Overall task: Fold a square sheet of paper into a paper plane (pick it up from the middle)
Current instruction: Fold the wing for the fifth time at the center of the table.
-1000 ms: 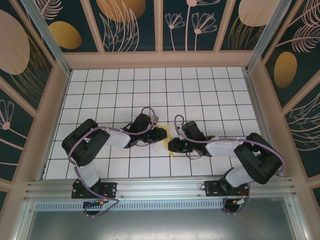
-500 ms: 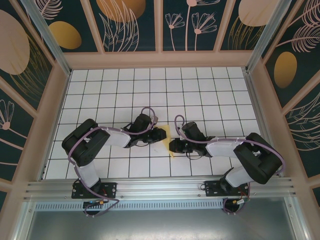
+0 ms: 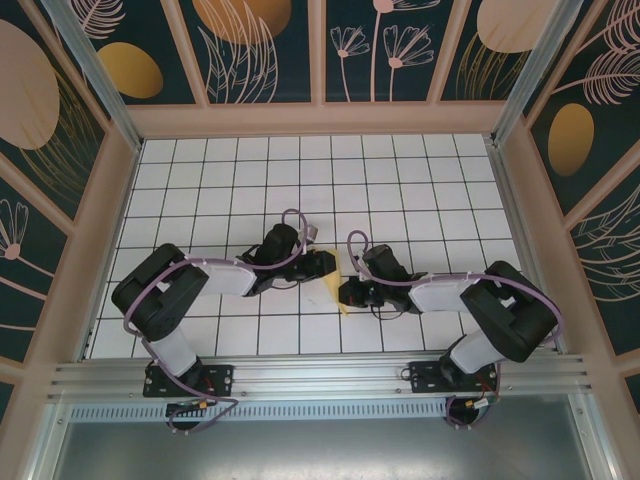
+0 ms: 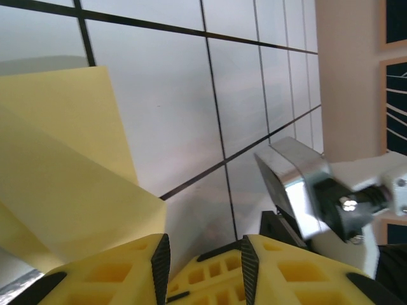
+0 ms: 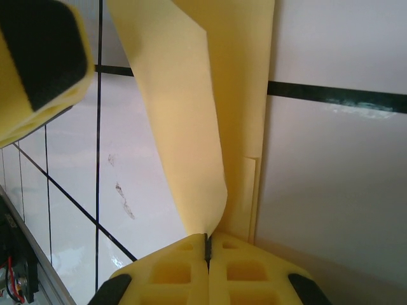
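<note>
White tabletop (image 3: 400, 190) of glossy square tiles, ruled with thin black lines, faintly smudged in the right wrist view. Fenced on three sides by dark teal wall panels (image 3: 400, 50) printed with gold ovals and pale line-drawn flowers, set in matt pinkish-beige frames (image 3: 320, 120). Ribbed aluminium rail (image 3: 320, 378) along the near edge, carrying both black arm bases.

Thin pale-yellow square sheet of paper (image 3: 331, 287) near the middle of the table, between the two wrists. Partly folded, smooth and matt, sharply creased, curling up off the tiles in a soft loop in the right wrist view.

Right gripper (image 5: 205, 240): blocky yellow fingers pocketed with square hollows, pressed tight together with no gap, nipping the lower end of the sheet at the meeting of its layers.

Left gripper (image 4: 205, 241): same yellow fingers, faced with ribbed black pads, standing a narrow way apart, the other gripper's yellow fingers seen through the gap, nothing between the pads. Sheet just beside the pad on the left of that view; touching or not, impossible to tell. Beyond, a shiny silver metal block (image 4: 296, 190) on a white mount.
</note>
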